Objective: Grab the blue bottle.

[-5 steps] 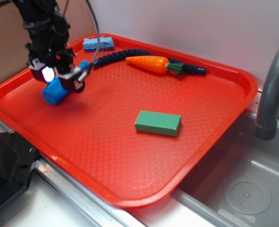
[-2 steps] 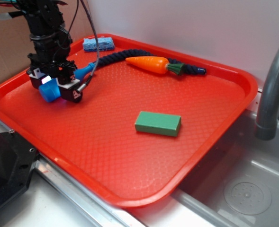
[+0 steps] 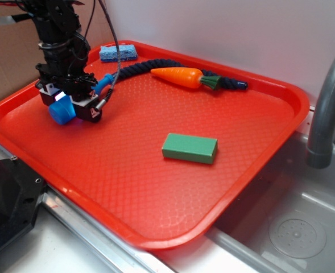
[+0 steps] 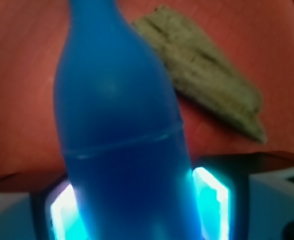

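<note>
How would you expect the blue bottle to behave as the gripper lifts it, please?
The blue bottle looks glossy and smooth, so it may slip between the fingers. Its round body would probably roll on the tray if released. It seems small plastic, likely light and stiff.

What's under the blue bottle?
Under the blue bottle you can see the red tray. The black hand sits around the bottle's fat end, but I can't tell if the bottle touches the tray or hangs just above it.
</note>
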`<state>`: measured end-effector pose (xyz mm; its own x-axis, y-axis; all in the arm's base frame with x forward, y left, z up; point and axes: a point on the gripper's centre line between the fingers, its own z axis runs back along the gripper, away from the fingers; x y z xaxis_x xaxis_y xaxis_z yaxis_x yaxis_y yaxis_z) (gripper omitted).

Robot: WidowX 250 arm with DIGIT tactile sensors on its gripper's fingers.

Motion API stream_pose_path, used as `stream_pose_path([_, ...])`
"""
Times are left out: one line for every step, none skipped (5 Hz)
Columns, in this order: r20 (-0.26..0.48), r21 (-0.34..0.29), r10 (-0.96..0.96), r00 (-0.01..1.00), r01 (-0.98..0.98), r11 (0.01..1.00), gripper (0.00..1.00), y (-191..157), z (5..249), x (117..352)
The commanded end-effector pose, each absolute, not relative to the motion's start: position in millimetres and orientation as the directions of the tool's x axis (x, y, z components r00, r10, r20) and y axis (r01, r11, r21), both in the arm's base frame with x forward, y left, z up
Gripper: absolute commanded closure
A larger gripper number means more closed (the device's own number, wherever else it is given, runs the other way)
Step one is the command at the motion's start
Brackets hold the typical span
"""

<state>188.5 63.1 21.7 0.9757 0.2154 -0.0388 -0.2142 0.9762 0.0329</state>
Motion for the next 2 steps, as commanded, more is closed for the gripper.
stream_pose_path([0.104,-0.045,0.102,0.989,-0.098,0.994,1.00,24,121,194])
stream_pose_path([0.144,-0.061,0.092,0.985,-0.083,0.995,1.00,8,163,192])
